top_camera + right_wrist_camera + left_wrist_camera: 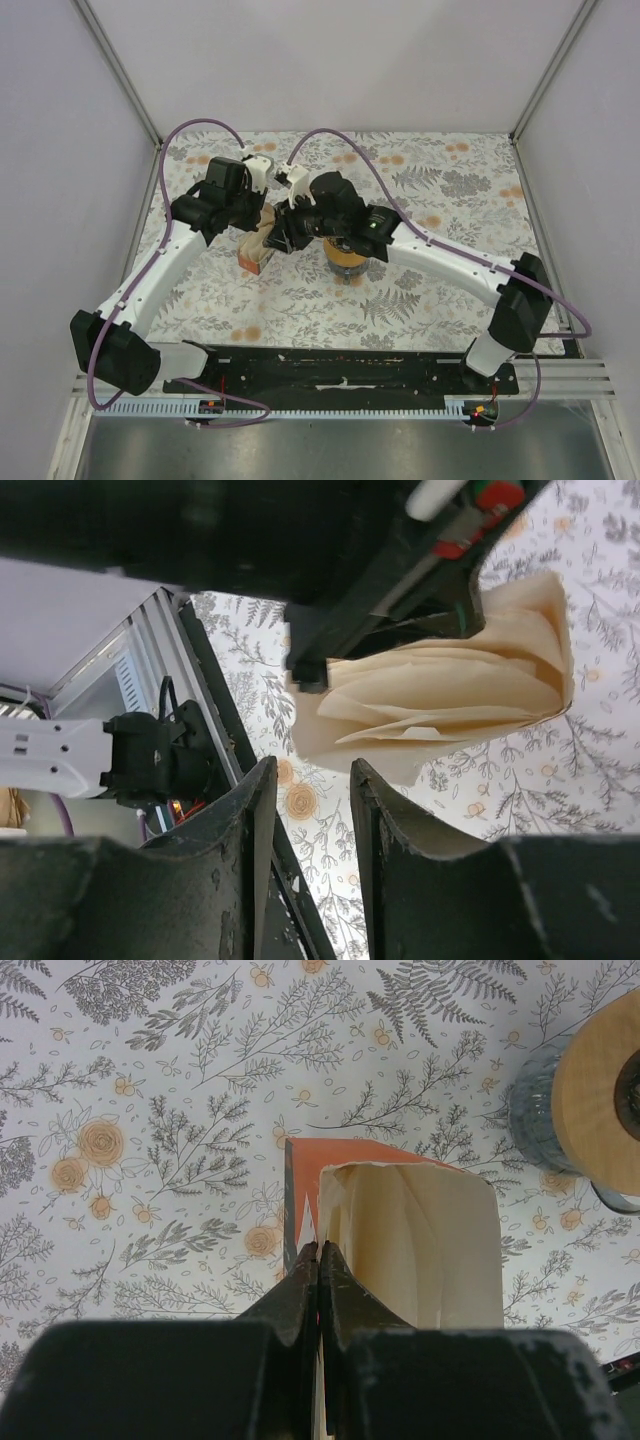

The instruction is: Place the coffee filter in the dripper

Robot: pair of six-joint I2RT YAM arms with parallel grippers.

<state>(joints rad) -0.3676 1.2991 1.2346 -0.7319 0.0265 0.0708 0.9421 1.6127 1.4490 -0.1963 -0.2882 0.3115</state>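
Top external, left arm (160, 262) bent inward, left gripper (265, 228) pinching packet (252, 262)

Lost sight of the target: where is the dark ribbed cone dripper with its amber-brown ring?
In the top view, the dripper sits mid-table under the right arm's wrist, just right of the orange packet of cream filters.

Top external camera: mounted high behind the arm bases, facing down, far enough to frame the whole table (450, 200). Left wrist camera: faces down at a slant past the left gripper (319, 1252), close above the orange packet (350, 1152). Right wrist camera: rolled sideways, looks low across the table past the right gripper (312, 767), close to the filter stack (450, 695). All three views share the filter stack.
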